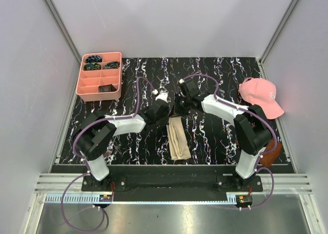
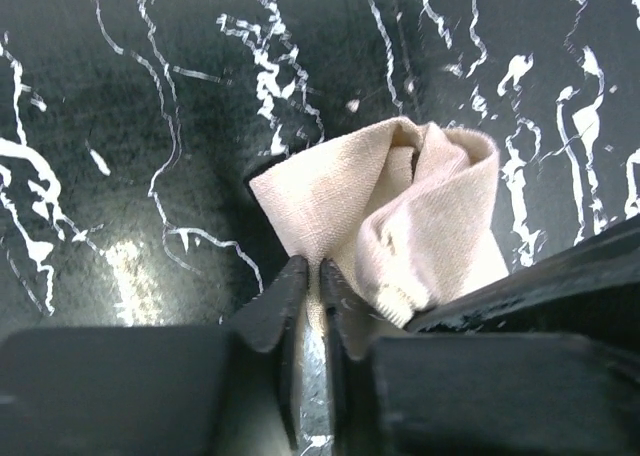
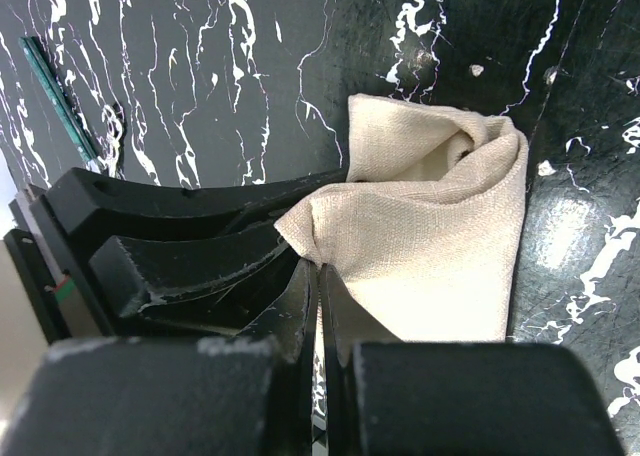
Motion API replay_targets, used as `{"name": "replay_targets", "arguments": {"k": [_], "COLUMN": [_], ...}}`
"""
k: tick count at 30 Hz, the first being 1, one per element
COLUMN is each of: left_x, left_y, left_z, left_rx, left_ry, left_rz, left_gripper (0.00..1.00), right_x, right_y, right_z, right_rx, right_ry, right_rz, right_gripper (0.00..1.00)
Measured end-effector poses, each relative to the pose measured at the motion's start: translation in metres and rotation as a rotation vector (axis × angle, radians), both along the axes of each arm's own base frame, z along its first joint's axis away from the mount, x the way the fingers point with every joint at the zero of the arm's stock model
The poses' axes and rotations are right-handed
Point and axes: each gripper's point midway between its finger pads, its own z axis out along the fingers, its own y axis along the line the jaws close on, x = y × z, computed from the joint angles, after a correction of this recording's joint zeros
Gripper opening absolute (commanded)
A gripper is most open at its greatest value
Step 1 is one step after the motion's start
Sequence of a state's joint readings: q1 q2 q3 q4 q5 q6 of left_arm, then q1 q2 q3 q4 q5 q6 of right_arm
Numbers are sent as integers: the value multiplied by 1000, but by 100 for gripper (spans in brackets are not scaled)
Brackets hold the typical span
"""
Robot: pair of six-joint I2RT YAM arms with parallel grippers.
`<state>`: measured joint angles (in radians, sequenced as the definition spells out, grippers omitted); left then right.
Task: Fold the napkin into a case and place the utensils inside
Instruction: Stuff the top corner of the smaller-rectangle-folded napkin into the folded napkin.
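Grey walls [image 1: 31, 64] box in a black table [image 1: 215, 136] veined with white, and a metal rail runs along its near edge. From my overhead feed, a pink tray [image 1: 80, 85] with compartments sits at the table's 10 o'clock corner, with small dark items [image 1: 94, 59] in its far cells. A pink cap [image 1: 259, 94] lies at 3 o'clock against the right edge. At about 4 o'clock a brown piece of material [image 1: 271, 153] shows, partly hidden behind the right arm [image 1: 225, 106].

I see the napkin [image 1: 179, 137] just toward 6 o'clock from the table's middle. It is a narrow tan strip running from 12 to 6, lying between the two arms.

Both arms reach inward and meet at the strip's 12 o'clock end. The left arm [image 1: 123, 125] stretches low from its base toward 2 o'clock. The right arm rises from its base and bends toward 10 o'clock.

On the left wrist feed, the left gripper [image 2: 312, 281] has its fingers nearly together and pinches the cloth's edge. Beyond the tips the fabric stands up off the table in a loose, open fold. On the right wrist feed, the right gripper [image 3: 320, 276] has its fingers pressed together, with a corner of the napkin caught in the seam between them. The rest of that end bunches up toward 1 o'clock.
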<state>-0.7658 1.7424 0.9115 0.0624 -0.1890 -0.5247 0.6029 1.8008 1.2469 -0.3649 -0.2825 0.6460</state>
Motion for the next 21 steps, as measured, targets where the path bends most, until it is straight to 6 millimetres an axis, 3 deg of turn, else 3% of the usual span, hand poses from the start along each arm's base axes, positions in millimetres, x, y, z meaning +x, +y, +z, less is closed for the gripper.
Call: {"name": "replay_targets", "arguments": {"k": [12,21], "left_x": [1,1], "left_y": [0,-2], "left_z": [4,20], "left_rx": [-5,-41], "left_ry": [-3,-20], "left_rz": [4,14], "left_gripper": [3,4], "right_x": [-12,-16], "right_y": [-9,-10], "right_z": [-18,-29], "right_rx": [-33,-44], "right_ry": [37,57], "right_rz": [7,30], "right_gripper": [0,0]}}
